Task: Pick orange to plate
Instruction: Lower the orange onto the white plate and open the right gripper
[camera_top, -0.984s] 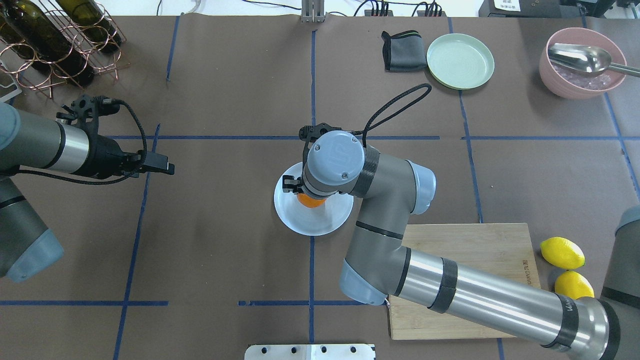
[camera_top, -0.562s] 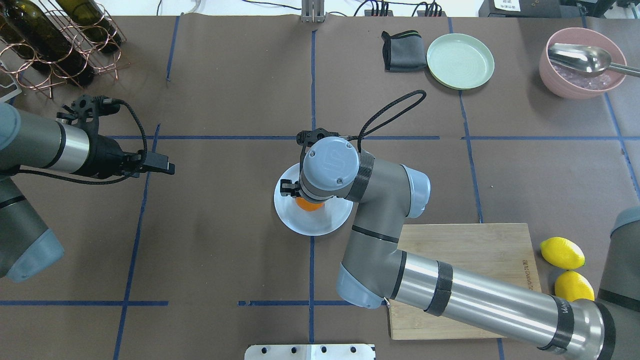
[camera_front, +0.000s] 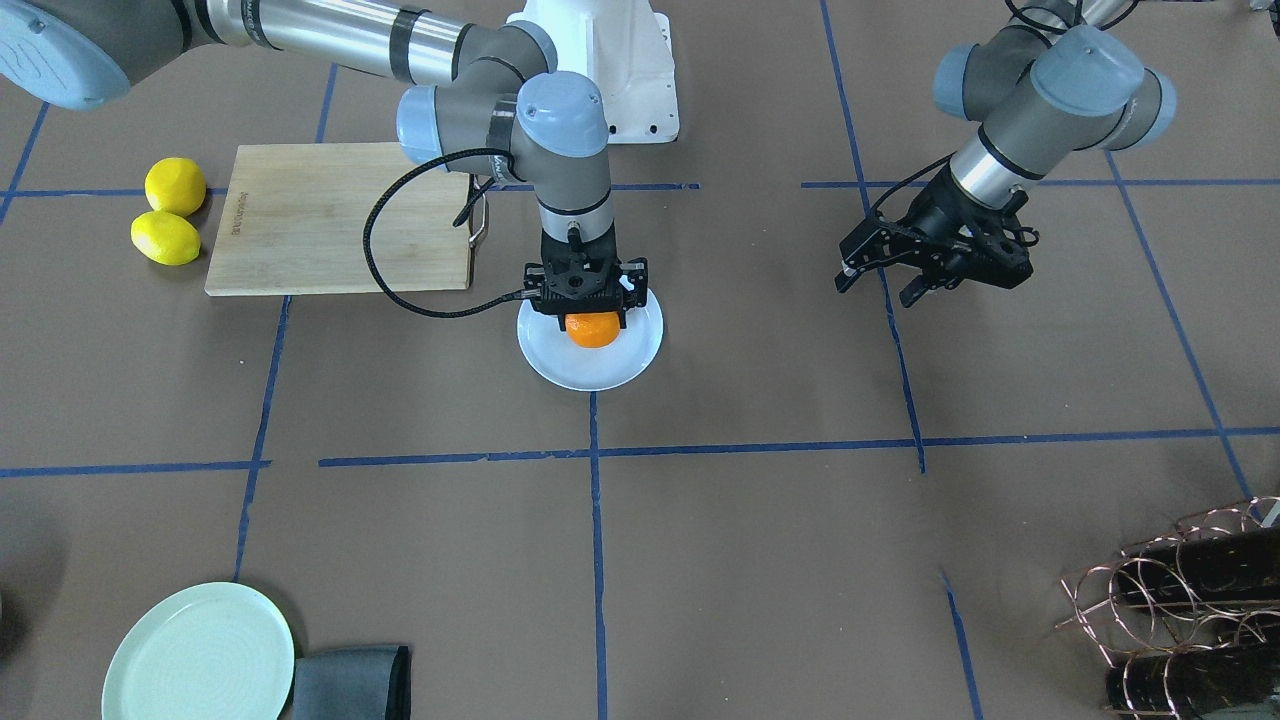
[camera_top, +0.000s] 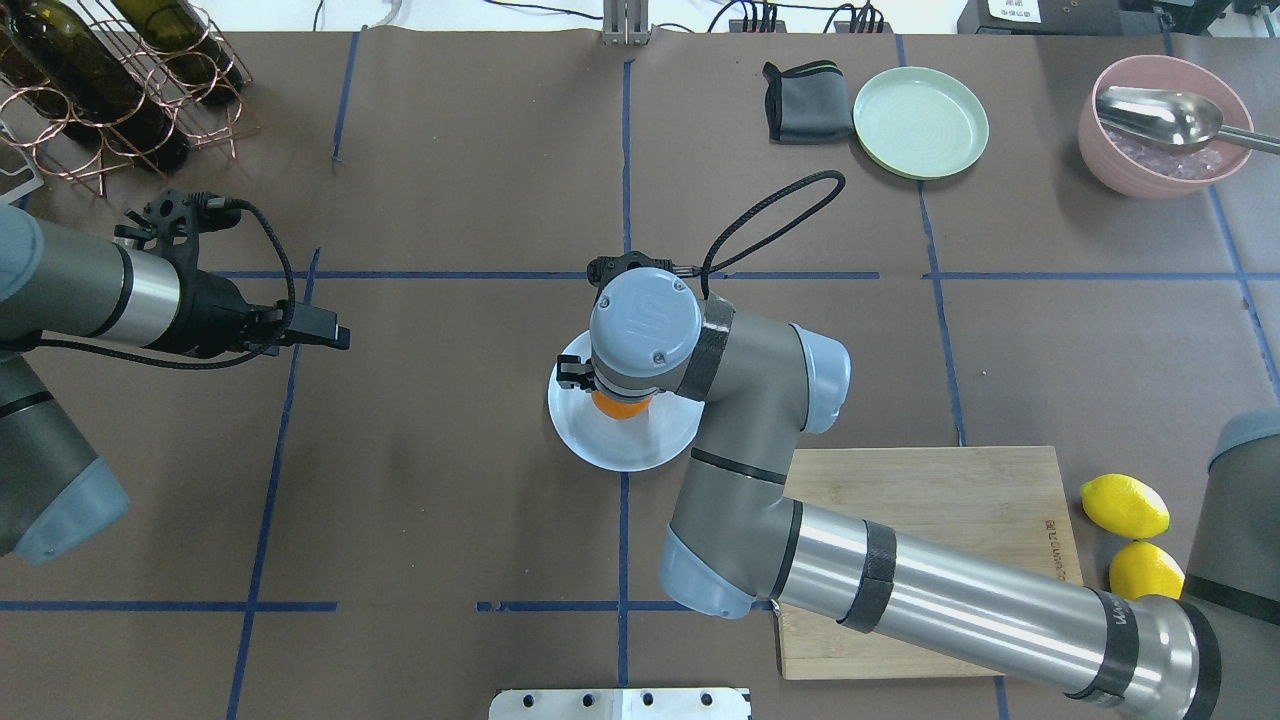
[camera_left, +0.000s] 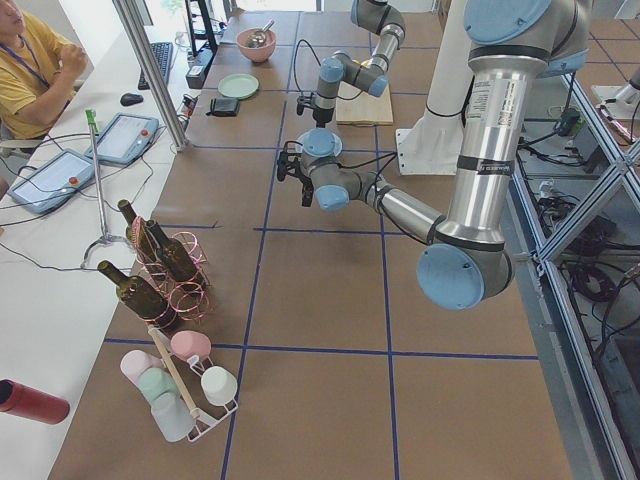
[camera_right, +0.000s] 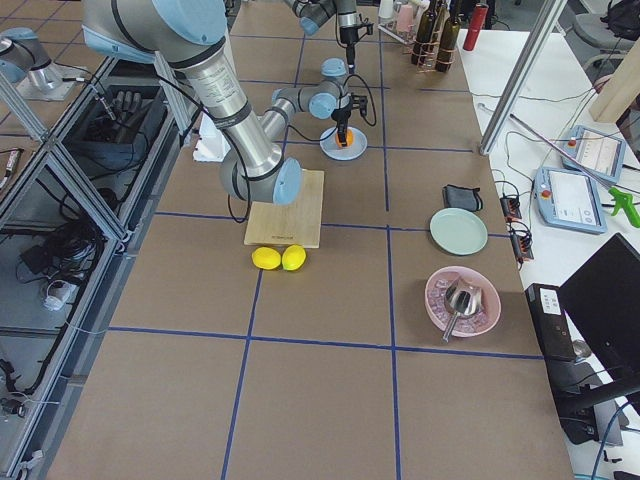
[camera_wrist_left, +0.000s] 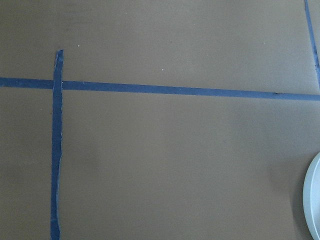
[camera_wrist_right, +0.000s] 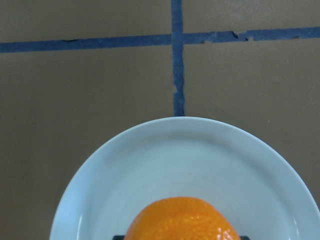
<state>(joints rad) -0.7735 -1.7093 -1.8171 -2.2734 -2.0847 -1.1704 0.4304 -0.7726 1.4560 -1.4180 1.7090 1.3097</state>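
The orange (camera_front: 591, 330) sits between the fingers of my right gripper (camera_front: 590, 318), which points straight down over the pale bluish-white plate (camera_front: 590, 372) at the table's middle. The gripper is shut on the orange. From overhead, the wrist covers most of the orange (camera_top: 620, 405), and the plate (camera_top: 625, 450) shows around it. The right wrist view has the orange (camera_wrist_right: 180, 220) at its bottom edge over the plate (camera_wrist_right: 190, 155); I cannot tell whether they touch. My left gripper (camera_front: 878, 285) hovers open and empty well off to the side. Only the plate's rim (camera_wrist_left: 314, 200) shows in its view.
Two lemons (camera_front: 165, 212) lie beside a wooden cutting board (camera_front: 340, 215) under the right arm. A pale green plate (camera_top: 920, 122) and grey cloth (camera_top: 805, 100) sit at the far side, with a pink bowl and spoon (camera_top: 1165, 125). A wine rack (camera_top: 110, 80) stands far left.
My right gripper has stayed about where it was over the plate, holding the orange. The left arm has not moved.
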